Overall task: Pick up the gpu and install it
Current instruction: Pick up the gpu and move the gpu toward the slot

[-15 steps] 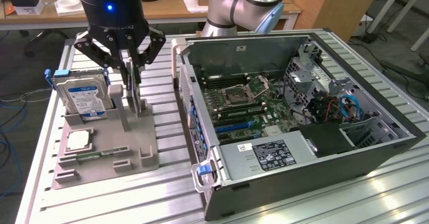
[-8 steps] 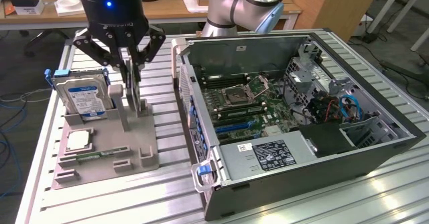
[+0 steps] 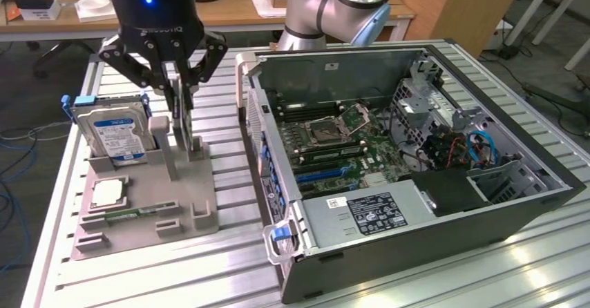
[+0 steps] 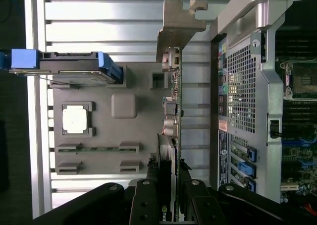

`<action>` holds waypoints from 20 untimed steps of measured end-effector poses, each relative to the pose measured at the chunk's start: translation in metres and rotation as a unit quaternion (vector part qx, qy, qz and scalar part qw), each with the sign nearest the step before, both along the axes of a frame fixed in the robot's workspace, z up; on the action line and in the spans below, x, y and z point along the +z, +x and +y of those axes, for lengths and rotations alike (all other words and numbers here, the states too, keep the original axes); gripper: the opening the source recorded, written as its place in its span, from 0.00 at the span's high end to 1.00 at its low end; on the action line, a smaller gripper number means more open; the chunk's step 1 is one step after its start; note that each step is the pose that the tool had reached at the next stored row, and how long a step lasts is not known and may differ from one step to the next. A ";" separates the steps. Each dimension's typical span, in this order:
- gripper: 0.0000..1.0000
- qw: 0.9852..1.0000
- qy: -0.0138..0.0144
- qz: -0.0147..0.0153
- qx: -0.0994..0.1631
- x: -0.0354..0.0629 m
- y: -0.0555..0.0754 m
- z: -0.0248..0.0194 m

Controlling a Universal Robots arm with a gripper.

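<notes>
Exterior view: a black pincer (image 3: 182, 90) reaches straight down over a grey moulded holder (image 3: 148, 211) on the slotted metal bench (image 3: 166, 273). The gpu (image 3: 189, 132), a thin dark card, stands on its long edge in a slot of that holder. This leaves both flat faces free, so the fingers can take it from above. The pincer is narrow, with one finger on each face of the card's upper part, and it appears to clamp the card. The card's lower edge looks seated in its slot, not lifted.

Towards the exterior view's left, a blue-labelled hard drive (image 3: 115, 132) stands upright in the same holder. A square CPU chip (image 3: 109, 192) lies flat in a recess nearer the camera. Towards the exterior view's right, an open computer case (image 3: 415, 52) lies on its side with the motherboard (image 3: 336, 146) facing up. I judge this leaves its slots reachable from above.

Wrist view: looking down the pincer (image 4: 169, 197), the gpu (image 4: 174, 111) appears edge-on as a narrow line. Its silvery bracket (image 4: 176, 24) is at the far end and its near end is held between the two black fingers (image 4: 147, 200). The hard drive (image 4: 74, 69) and CPU chip (image 4: 75, 120) sit in the holder (image 4: 143, 116), apart from the card. The case's perforated rear panel (image 4: 242, 86) lies just beside the card.
</notes>
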State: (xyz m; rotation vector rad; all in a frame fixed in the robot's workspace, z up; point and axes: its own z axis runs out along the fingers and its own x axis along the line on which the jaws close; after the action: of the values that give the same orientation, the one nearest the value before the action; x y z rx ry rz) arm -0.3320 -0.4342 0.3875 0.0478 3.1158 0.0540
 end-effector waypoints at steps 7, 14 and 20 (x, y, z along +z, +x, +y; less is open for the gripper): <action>0.74 1.000 0.000 0.000 0.000 0.0049 0.000 0.0000; 0.74 1.000 0.000 0.000 0.000 0.0115 0.000 0.0000; 0.74 1.000 0.000 0.000 0.000 0.0149 0.000 0.0000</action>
State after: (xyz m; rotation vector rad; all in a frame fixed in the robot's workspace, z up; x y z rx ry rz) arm -0.3320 -0.4342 0.4024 0.0479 3.1158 0.0543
